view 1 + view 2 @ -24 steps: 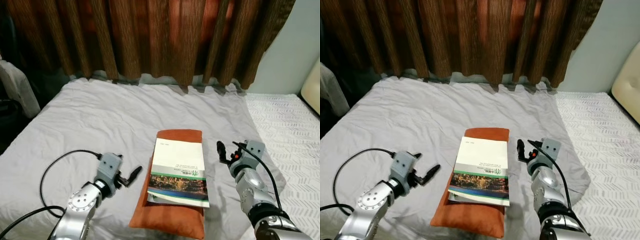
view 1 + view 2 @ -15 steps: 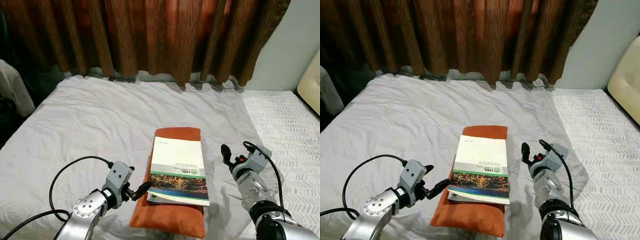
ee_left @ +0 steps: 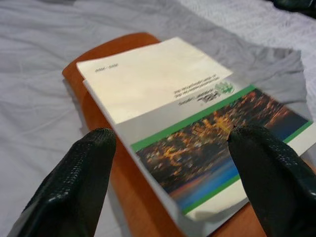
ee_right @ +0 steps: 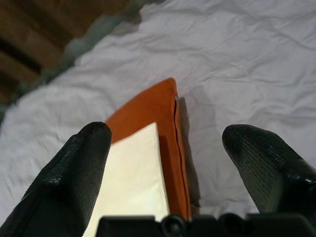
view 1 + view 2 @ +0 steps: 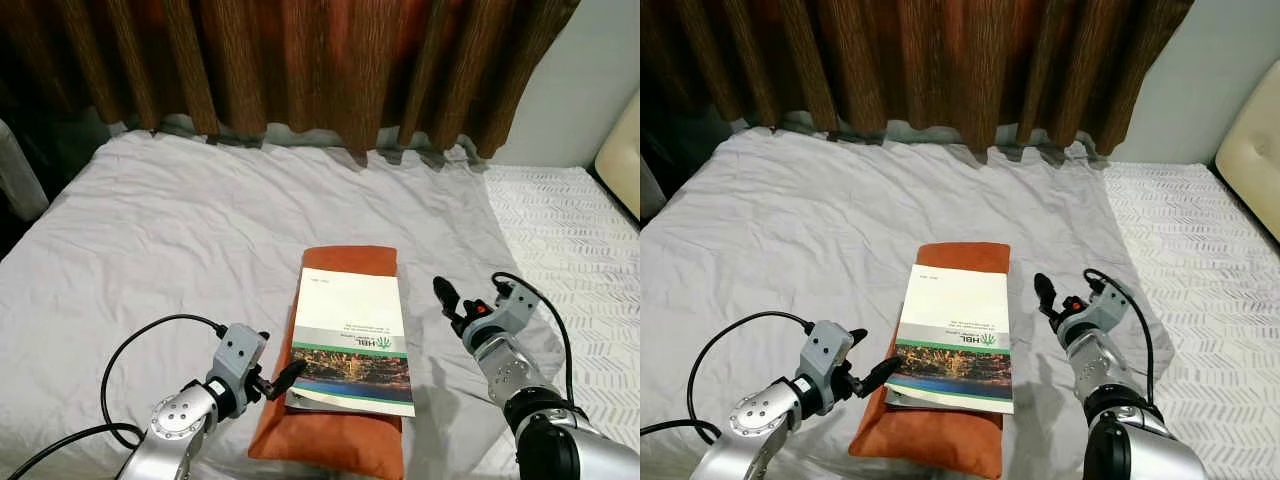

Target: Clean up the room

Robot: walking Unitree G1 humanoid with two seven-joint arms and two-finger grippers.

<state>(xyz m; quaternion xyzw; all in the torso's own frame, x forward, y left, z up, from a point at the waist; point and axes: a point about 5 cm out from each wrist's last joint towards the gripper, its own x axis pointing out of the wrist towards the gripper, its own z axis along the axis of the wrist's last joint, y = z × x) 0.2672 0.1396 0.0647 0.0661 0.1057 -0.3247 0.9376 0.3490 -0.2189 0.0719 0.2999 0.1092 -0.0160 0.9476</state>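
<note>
On a bed (image 5: 180, 240) covered with a wrinkled pale grey sheet, an orange cushion (image 5: 335, 440) lies flat near the front edge, with a booklet (image 5: 352, 340) resting on top of it. The booklet has a cream upper half, a green stripe, and a dark photo of city lights at the end nearest the robot. Dark brown curtains (image 5: 300, 70) hang behind the bed, and a white patterned cover (image 5: 570, 230) lies on the robot's right side.

The left gripper (image 5: 283, 377) hovers at the near left corner of the booklet, its tips just beside the booklet's edge, above the cushion. From the left wrist view its two black fingers (image 3: 74, 182) are spread wide, with the booklet's corner showing between them; they hold nothing. The right gripper (image 5: 452, 302) hovers just off the booklet's right edge, over the sheet. Its fingers (image 4: 74, 173) are also spread wide and empty, framing the far end of the cushion and booklet.

The tidying looks to be at an early stage here: both the booklet and the cushion are on the bed, ungrasped. The step in hand appears to be lining up both grippers on either side of the booklet to pick it up. Lifting it and putting it away remain to be done.
</note>
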